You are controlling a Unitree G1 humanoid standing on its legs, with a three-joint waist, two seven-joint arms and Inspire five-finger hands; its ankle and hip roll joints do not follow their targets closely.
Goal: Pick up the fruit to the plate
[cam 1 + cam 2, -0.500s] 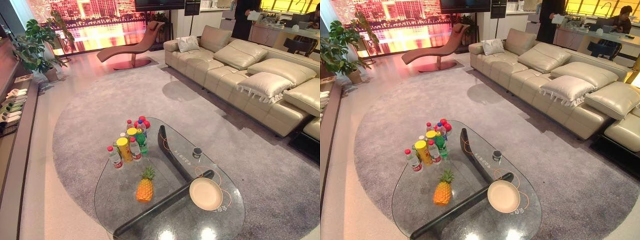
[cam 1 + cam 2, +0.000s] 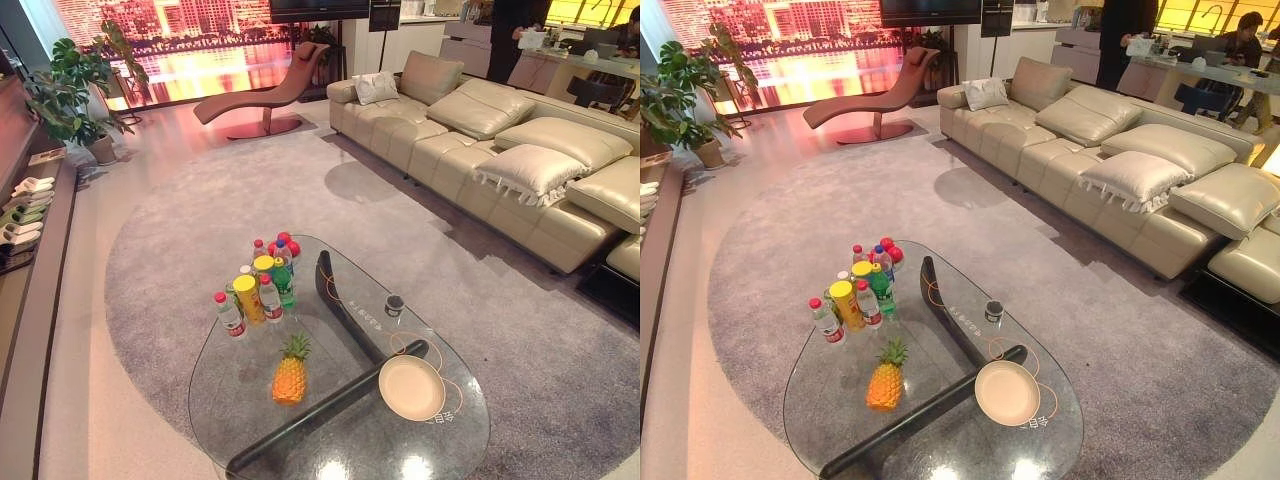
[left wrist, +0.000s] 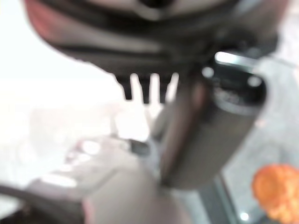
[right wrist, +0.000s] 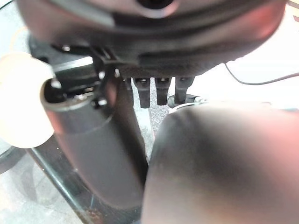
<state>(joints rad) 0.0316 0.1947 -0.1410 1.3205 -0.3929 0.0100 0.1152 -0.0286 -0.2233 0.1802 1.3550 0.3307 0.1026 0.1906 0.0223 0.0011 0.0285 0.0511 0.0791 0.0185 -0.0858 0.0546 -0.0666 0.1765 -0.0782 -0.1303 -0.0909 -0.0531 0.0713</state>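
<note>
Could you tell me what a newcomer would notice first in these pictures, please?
An orange pineapple with a green crown lies on the oval glass coffee table, a round cream plate to its right. Beyond it clusters a group of colourful-capped bottles; a long beige leather sofa lines the right side.

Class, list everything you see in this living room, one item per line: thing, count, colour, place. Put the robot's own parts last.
pineapple: one, orange with a green crown, lying on the table's near left
plate: one, cream, on the table's near right, apart from the pineapple
bottles: several, red, yellow and blue caps, clustered on the table's far left
cup: one, small and dark, beyond the plate
glass table: one, clear top on a black base, on the rug
rug: one, grey, rounded
sofa: one, beige, right side
lounge chair: one, brown, far end
plant: one, green, far left
people: two, at the far-right counter
left hand: one, dark, open
right hand: one, dark, open
</note>
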